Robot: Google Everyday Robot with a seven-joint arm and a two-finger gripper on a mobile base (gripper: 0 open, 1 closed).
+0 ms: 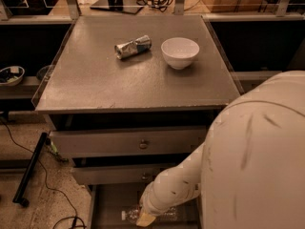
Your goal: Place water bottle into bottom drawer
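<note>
claw (pixel 146 219) at water bottle (pixel 129 214) in bottom drawer (pixel 113 200)

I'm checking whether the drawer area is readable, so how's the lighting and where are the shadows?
Camera view: warm, dim light; the cabinet top is evenly lit; the bowl casts a shadow; the bottom drawer lies in shade, where the gripper sits at the water bottle; the arm hides the right foreground.

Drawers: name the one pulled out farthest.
The bottom drawer: its floor is exposed, with the water bottle lying in it and the end effector right over the bottle. The top drawer and middle drawer, both knobbed, are barely out.
</note>
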